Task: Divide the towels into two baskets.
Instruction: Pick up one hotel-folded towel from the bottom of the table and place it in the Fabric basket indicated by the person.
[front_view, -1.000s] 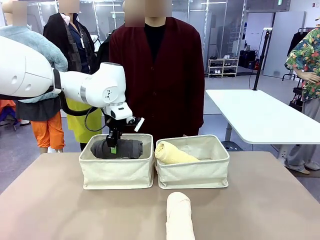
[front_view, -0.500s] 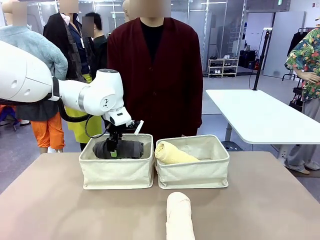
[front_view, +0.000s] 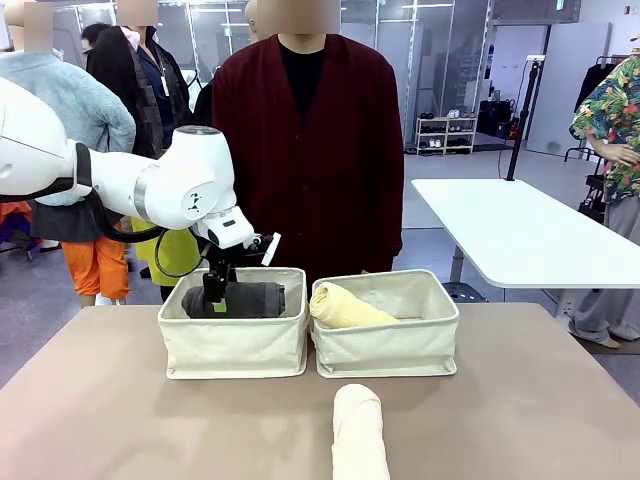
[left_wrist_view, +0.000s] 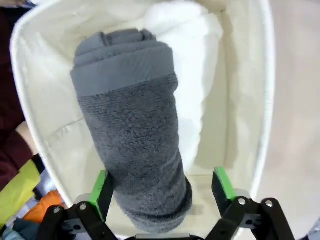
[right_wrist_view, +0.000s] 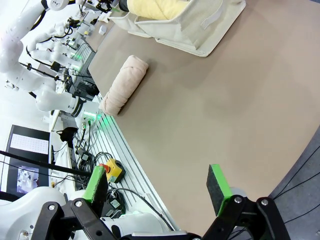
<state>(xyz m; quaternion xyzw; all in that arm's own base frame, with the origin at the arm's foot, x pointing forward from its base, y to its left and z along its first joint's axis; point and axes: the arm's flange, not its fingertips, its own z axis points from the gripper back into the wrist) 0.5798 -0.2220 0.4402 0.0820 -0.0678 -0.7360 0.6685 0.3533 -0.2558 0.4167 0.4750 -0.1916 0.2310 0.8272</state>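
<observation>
The left pincer (front_view: 214, 292) has barely moved over the dark grey towel (front_view: 250, 298). Its jaws are now spread apart astride the roll, which lies against the white towel (left_wrist_view: 197, 65) inside the left basket (front_view: 235, 350). The pale yellow towel (front_view: 345, 308) leans in the right basket (front_view: 390, 350), just beside. The cream towel (front_view: 358, 435) lies on the brown bench (front_view: 120, 400) by its near edge. A person in a dark red cardigan (front_view: 310, 150) stands behind the baskets. The right pincer (right_wrist_view: 157, 185) hangs with jaws apart over bare bench, well clear of the cream roll.
</observation>
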